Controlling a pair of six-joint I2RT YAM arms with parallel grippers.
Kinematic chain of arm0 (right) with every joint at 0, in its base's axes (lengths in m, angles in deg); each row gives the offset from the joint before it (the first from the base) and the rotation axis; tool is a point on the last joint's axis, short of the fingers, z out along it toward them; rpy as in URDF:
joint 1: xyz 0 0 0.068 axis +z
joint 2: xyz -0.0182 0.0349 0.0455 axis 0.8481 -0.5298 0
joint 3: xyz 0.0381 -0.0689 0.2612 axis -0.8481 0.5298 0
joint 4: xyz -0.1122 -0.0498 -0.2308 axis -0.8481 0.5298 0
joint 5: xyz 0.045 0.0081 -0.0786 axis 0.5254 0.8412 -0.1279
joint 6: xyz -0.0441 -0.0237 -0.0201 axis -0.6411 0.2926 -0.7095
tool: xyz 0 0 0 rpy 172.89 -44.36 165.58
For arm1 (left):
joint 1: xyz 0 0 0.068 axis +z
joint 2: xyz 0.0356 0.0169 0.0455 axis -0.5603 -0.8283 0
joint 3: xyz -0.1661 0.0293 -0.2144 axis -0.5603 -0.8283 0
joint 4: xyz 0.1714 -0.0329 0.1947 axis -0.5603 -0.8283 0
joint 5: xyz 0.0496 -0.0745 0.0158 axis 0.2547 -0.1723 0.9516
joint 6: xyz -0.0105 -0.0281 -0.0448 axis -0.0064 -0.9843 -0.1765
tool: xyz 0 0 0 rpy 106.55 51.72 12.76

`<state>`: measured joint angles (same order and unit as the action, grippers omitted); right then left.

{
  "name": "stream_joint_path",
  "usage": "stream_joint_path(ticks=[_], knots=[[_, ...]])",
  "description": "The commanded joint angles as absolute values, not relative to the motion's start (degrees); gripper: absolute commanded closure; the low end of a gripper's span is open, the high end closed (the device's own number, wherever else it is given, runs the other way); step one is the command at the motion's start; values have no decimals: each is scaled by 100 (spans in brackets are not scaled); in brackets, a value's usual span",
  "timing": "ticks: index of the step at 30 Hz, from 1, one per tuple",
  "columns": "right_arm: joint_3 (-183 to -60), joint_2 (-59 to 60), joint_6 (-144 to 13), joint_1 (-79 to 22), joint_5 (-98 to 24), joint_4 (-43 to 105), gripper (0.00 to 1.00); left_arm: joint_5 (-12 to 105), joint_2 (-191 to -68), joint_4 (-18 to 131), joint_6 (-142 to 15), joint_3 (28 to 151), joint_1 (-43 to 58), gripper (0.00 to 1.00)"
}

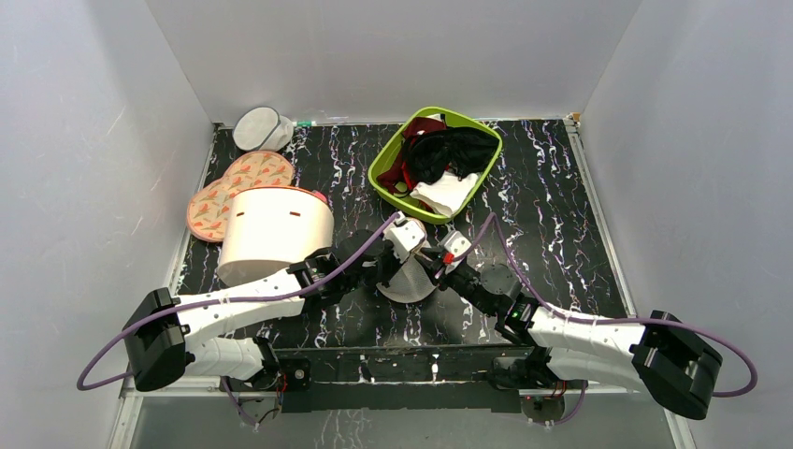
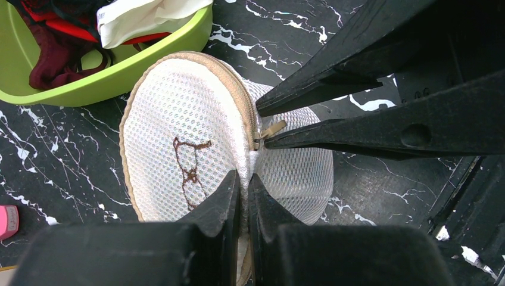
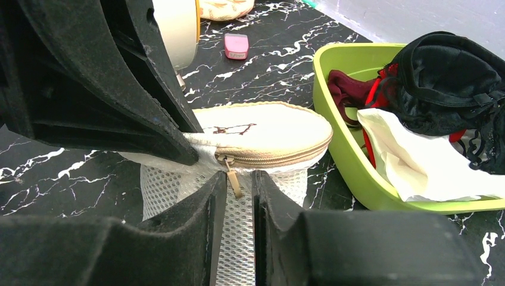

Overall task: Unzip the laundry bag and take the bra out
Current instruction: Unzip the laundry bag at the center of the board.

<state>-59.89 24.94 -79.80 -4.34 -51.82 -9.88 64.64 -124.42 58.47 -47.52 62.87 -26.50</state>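
The laundry bag (image 1: 409, 281) is a small off-white mesh dome with a tan zip round its rim, standing on the table between both grippers. My left gripper (image 2: 244, 177) is shut on a fold of its mesh just below the rim. In the right wrist view the zip (image 3: 280, 158) looks closed and its tan pull tab (image 3: 233, 182) hangs down. My right gripper (image 3: 239, 176) is narrowly open with the tab between its fingers, a gap on each side. In the left wrist view its fingertips (image 2: 266, 140) straddle the tab. The bra is not in view.
A green basket (image 1: 385, 154) behind the bag holds a black garment (image 1: 454, 150), a white cloth (image 1: 447, 194) and a dark red cloth (image 3: 348, 89). A large cream cylinder (image 1: 276, 229) lies at the left. A greyer mesh pouch (image 1: 262, 129) sits at the back left.
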Motion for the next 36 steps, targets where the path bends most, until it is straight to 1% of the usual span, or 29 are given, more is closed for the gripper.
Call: stream_joint_path(ticks=[1,4,10,12,15,18,21,26,28,31,35,36], knots=[[-6166,2508,-8058,-405,-5090,-1254,78,6351,-12452,5838,-4801,6511,-2642,100],[-6207,2446,-8059,-408,-5093,-1261,78,6344,-12451,5822,-4798,6528,-2639,100],[-6203,2544,-7892,-410,-5450,-1141,86,6393,-12420,5815,-4766,6522,-2639,100],[-6129,2699,-7838,-413,-5609,-1029,87,6402,-12421,5805,-4743,6531,-2639,100],[-6084,2954,-7696,-414,-5975,-653,94,6439,-12449,5756,-4692,6554,-2641,100],[-6088,3190,-7690,-414,-5976,-324,100,6489,-12475,5699,-4651,6585,-2639,100],[-6225,3328,-7631,-419,-5863,43,100,6469,-12472,5696,-4653,6588,-2639,100],[-6497,3289,-7268,-462,-6331,858,100,6445,-12471,5701,-4525,6555,-2640,100],[-6870,3186,-7063,-582,-6340,1365,100,6453,-12469,5705,-4432,6526,-2639,100],[-7090,3025,-6827,-875,-6009,1818,100,6449,-12461,5681,-4314,6502,-2639,100],[-7163,2960,-6152,-1560,-5455,1995,100,6462,-12447,5672,-4283,6486,-2639,100],[-7195,2977,-6069,-1765,-5093,2057,100,6463,-12448,5670,-4279,6484,-2640,100]])
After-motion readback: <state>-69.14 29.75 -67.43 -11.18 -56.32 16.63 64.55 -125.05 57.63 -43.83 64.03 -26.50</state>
